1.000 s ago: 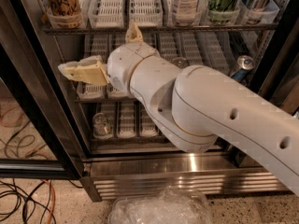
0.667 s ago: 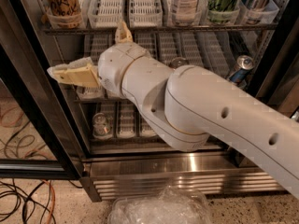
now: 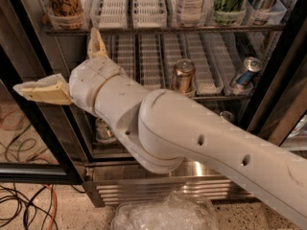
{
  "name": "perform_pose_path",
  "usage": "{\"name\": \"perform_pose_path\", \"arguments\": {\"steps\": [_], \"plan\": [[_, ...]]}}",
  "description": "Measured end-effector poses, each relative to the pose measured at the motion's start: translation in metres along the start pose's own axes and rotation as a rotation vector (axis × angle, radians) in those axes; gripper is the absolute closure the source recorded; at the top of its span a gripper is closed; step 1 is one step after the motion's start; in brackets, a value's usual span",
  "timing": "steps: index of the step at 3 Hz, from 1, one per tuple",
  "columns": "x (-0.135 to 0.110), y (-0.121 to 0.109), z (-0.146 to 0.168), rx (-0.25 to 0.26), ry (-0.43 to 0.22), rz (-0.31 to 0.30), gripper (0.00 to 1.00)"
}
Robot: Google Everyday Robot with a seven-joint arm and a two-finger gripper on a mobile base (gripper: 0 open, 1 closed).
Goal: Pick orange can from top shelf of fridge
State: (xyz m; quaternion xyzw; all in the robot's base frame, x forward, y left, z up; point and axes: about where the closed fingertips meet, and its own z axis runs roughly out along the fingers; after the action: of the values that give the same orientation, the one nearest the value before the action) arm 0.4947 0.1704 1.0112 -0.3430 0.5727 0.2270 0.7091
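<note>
Starting at the fingers point(image 3: 45, 91), you have them spread wide and holding nothing: one tan finger reaches toward the left edge of the frame, while the other stands up toward the rack above it. That puts the gripper point(image 3: 55, 59) at left centre, in front of the middle rack and below the orange can point(image 3: 63, 1). The can stands upright in the leftmost lane cup of the top shelf point(image 3: 163, 29), in the upper left of the frame, its top cut off by the frame edge. The wide spread looks meant to take the can's body between the fingers, so you likely need to raise the wrist and go in level. The arm point(image 3: 201, 143) runs from the gripper down to the lower right, crossing the lower racks of the fridge point(image 3: 158, 188). The copper-gold can point(image 3: 183, 75) and the blue-and-silver can point(image 3: 245, 71) sit on the middle rack at centre right, well apart from your target; leave them.
</note>
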Motion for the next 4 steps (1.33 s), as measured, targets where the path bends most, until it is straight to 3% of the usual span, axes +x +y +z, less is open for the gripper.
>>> {"name": "perform_pose_path", "arguments": {"steps": [1, 2, 4], "plan": [[-0.016, 0.041, 0.005, 0.012, -0.067, 0.020, 0.00], [-0.016, 0.024, 0.004, 0.089, -0.059, 0.006, 0.00], [-0.015, 0.017, 0.005, 0.112, -0.065, 0.006, 0.00]]}}
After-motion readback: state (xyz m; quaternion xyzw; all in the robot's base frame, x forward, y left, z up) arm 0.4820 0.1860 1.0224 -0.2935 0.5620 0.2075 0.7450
